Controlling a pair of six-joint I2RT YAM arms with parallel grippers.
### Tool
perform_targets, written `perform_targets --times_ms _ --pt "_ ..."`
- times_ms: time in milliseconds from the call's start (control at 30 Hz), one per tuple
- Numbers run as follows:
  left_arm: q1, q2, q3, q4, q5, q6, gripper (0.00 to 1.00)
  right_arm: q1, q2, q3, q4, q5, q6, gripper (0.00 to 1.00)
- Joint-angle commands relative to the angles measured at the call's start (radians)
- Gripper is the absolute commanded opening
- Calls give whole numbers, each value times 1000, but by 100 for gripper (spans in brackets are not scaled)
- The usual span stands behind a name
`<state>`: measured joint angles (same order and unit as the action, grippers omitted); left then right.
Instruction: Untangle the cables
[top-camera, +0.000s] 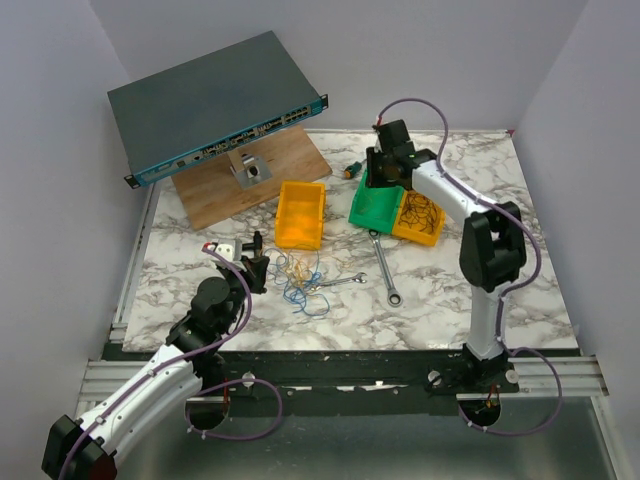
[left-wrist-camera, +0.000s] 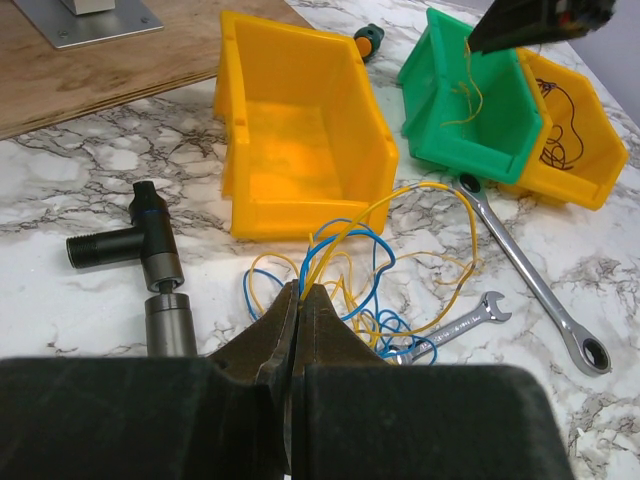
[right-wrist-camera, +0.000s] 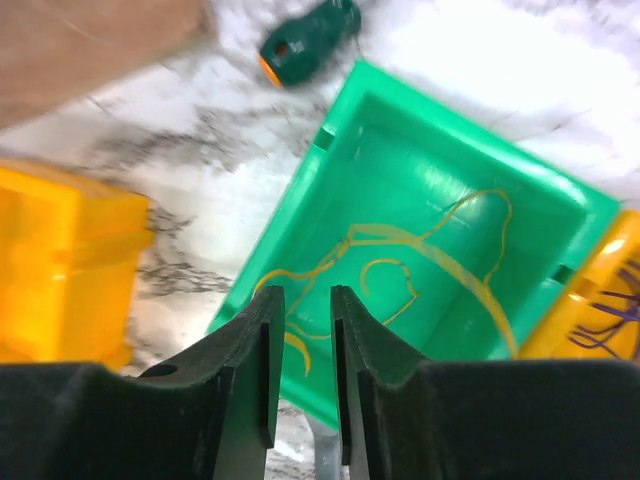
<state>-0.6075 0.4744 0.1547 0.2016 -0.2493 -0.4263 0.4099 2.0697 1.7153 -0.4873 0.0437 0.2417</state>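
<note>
Left gripper (left-wrist-camera: 298, 292) clamped on the tangle of thin blue and yellow cables (left-wrist-camera: 365, 300) on the marble table (left-wrist-camera: 60, 300), probably anchoring it. Right gripper (right-wrist-camera: 300, 300) jaws slightly apart over the green plastic bin (right-wrist-camera: 480, 135); a loose yellow wire (right-wrist-camera: 385, 232) lies inside, likely sorted out

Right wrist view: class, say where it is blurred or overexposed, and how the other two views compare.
Right wrist view: the yellow wire in the green bin is smeared, the screwdriver handle blurred, the marble table washed out by glare. Left wrist view: crisp, the cables clearly drawn. Top external view: evenly lit, cables barely resolved.
</note>
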Motion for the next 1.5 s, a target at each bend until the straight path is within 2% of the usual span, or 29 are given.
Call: perform_targets --times_ms 0,233,333,400,633,867,933,967,1100,1167,1300,1467 --pt "6 -1 -9 30 31 17 0 1 -119 -2 -32 9 -11 35" --pt "7 0 -6 29 37 18 0 1 -145 -15 -46 5 -9 50" --pt "6 -3 -6 26 37 17 0 1 -155 -33 -28 12 -5 72" --pt "6 -7 -7 25 39 17 0 1 -154 -33 -19 34 -4 80" --pt "6 -5 -6 26 44 17 0 -1 -60 96 -34 155 -43 81" --pt "6 -1 -7 30 45 18 0 -1 56 189 -40 202 -91 80" --pt "6 2 -6 30 47 18 0 0 85 199 -37 217 -96 75" --pt "6 4 -6 30 47 18 0 0 93 198 -37 216 -95 69" --pt "6 7 -6 32 45 20 0 0 63 114 -12 205 -59 15" --pt "6 7 -6 33 44 20 0 0 25 42 30 203 -38 1" --pt "6 12 -4 36 47 20 0 0 16 -31 45 195 -3 1" --pt "6 17 -1 35 50 20 0 -1 92 -33 26 207 13 1"
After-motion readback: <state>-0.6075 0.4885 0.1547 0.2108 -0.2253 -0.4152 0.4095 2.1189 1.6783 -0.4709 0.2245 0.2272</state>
